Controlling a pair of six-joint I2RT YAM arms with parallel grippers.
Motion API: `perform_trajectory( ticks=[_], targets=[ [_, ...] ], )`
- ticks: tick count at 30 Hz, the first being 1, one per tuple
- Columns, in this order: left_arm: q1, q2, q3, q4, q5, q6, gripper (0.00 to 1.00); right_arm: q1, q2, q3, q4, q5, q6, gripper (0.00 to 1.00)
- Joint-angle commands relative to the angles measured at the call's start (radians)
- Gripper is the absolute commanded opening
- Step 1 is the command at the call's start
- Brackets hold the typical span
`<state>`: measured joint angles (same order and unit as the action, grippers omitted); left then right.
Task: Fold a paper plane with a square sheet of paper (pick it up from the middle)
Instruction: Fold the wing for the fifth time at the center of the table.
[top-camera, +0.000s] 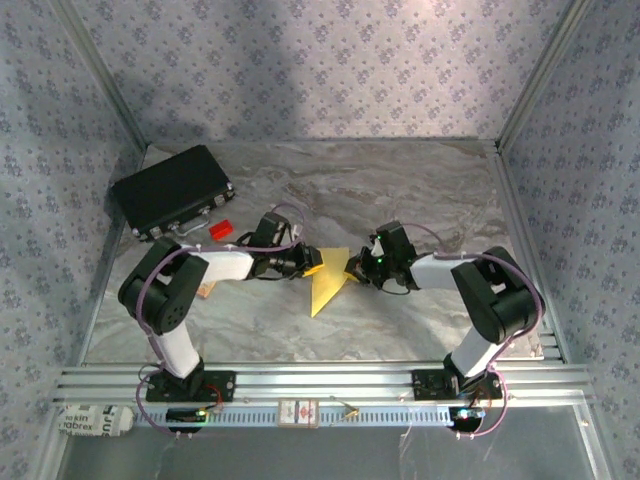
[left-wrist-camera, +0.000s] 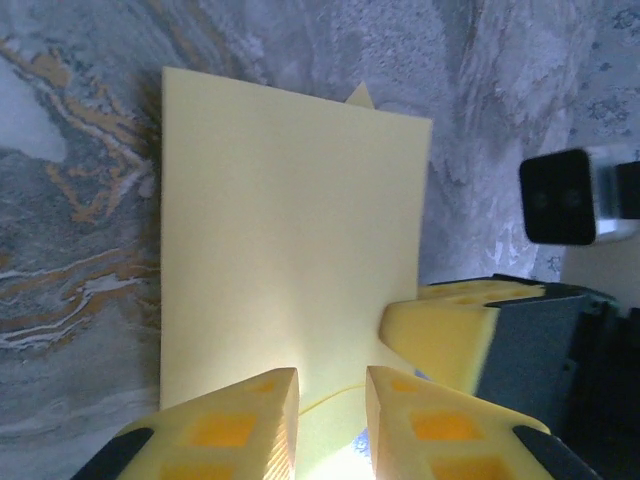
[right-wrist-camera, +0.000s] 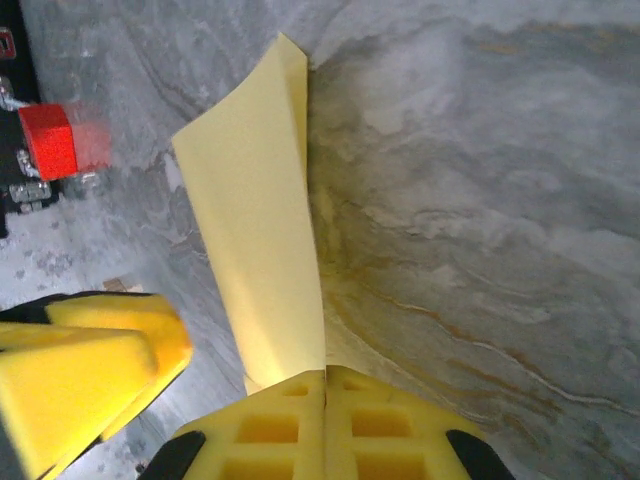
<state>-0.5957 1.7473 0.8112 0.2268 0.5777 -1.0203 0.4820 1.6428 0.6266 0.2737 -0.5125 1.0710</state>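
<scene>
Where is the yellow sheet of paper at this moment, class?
In the top view the yellow paper is mid-table, between the left claw and the right claw, which pinches its edge; the red block lies off to its back left.

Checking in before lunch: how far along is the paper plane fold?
Early. Done: the sheet of paper is lifted and seemingly folded once, a second layer peeking behind. In hand: right pincer pinches its edge; left pincer straddles it, jaws slightly apart. Left: nose and wing folds.
</scene>
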Motion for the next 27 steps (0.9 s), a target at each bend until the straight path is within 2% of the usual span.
perform_trajectory(
  ticks=[1, 8, 16, 21, 23, 27],
  targets=[
    [-0.005, -0.021, 0.010, -0.038, -0.037, -0.024, 0.22, 0.021, -0.021, -0.034, 0.080, 0.097, 0.138, 0.01],
    [-0.036, 0.026, -0.014, 0.028, -0.048, -0.076, 0.19, 0.058, -0.041, -0.050, 0.067, 0.132, 0.159, 0.02],
    [-0.044, 0.091, -0.009, -0.020, -0.077, -0.016, 0.15, 0.065, -0.056, -0.046, 0.062, 0.118, 0.120, 0.06],
    [-0.046, 0.111, -0.030, -0.034, -0.071, 0.015, 0.08, 0.056, -0.024, -0.010, 0.068, 0.019, 0.019, 0.13],
    [-0.046, 0.112, -0.042, -0.028, -0.064, 0.023, 0.07, 0.050, -0.012, 0.013, 0.042, -0.015, -0.034, 0.17],
    [-0.044, 0.112, -0.055, -0.030, -0.060, 0.035, 0.07, 0.031, 0.027, 0.043, 0.018, -0.075, -0.095, 0.20]
  ],
)
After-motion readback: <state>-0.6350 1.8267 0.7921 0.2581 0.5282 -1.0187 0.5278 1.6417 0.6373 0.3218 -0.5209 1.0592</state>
